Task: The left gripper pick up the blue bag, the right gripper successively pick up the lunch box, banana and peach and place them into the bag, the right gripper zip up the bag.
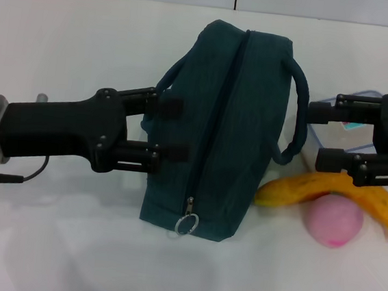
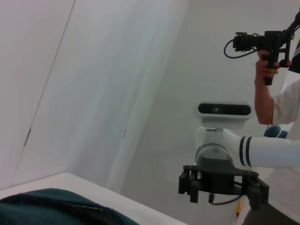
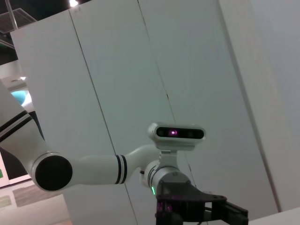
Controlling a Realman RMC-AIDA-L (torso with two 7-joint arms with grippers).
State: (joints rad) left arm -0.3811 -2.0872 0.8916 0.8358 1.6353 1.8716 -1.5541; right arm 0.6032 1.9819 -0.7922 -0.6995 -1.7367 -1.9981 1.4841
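- The blue bag lies zipped on the white table, ring pull nearest the robot.
- The left gripper hovers, fingers spread and empty, beside the near handle; it should probably close on that rope, not the fabric.
- The right gripper waits parted and empty above the banana, peach and lunch box.

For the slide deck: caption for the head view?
Both open pincers, left and right, flank the zipped dark teal fabric bag on the white table.
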